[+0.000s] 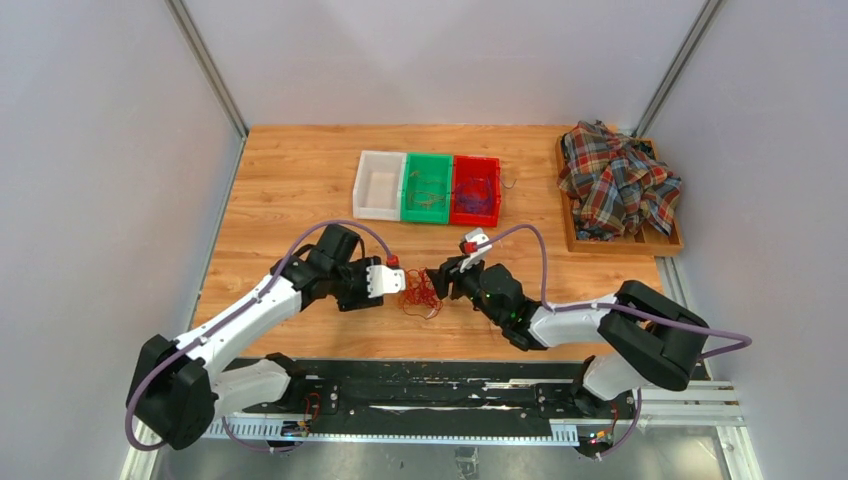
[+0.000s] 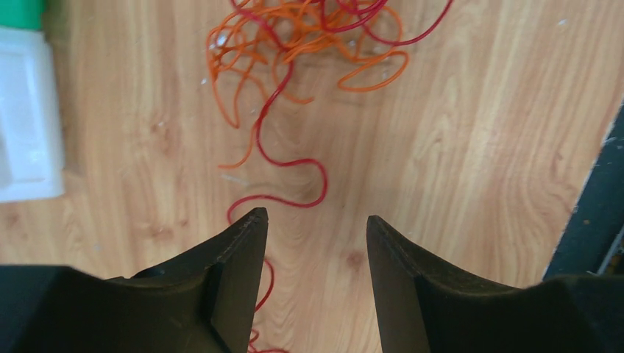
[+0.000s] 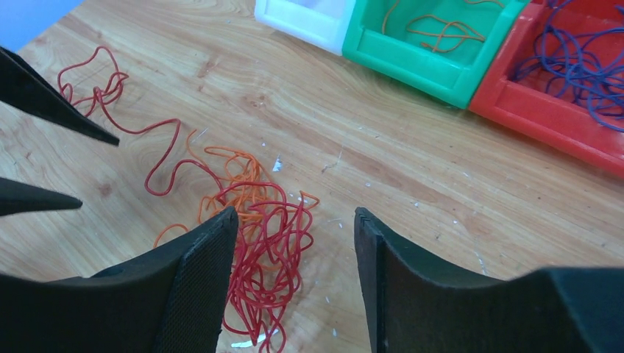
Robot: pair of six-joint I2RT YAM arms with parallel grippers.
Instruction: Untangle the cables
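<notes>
1. The cables [image 1: 420,293] lie as a loose red and orange bunch on the desk [image 1: 300,170], between the two end effectors.
2. The left end effector [image 2: 316,219] is spread wide and holds nothing. The bunch sits ahead of its tips. One red strand [image 2: 283,158] snakes back from the bunch and passes beneath one finger, its long axis roughly in line with the way the fingers point.
3. The right end effector [image 3: 294,215] is also spread and empty. It hangs just over the bunch, and one finger hides part of the dense red mass.
4. The right arm is nearer the knot and the left arm is nearer the loose red tail. That tail runs away from the knot toward the left side, so it looks like the natural strand to draw out.
5. Beyond the bunch and well apart from it, the green bin [image 3: 434,66] holds an orange cord and the red bin [image 3: 544,103] holds purple ones, so part of the sorting seems done.
</notes>
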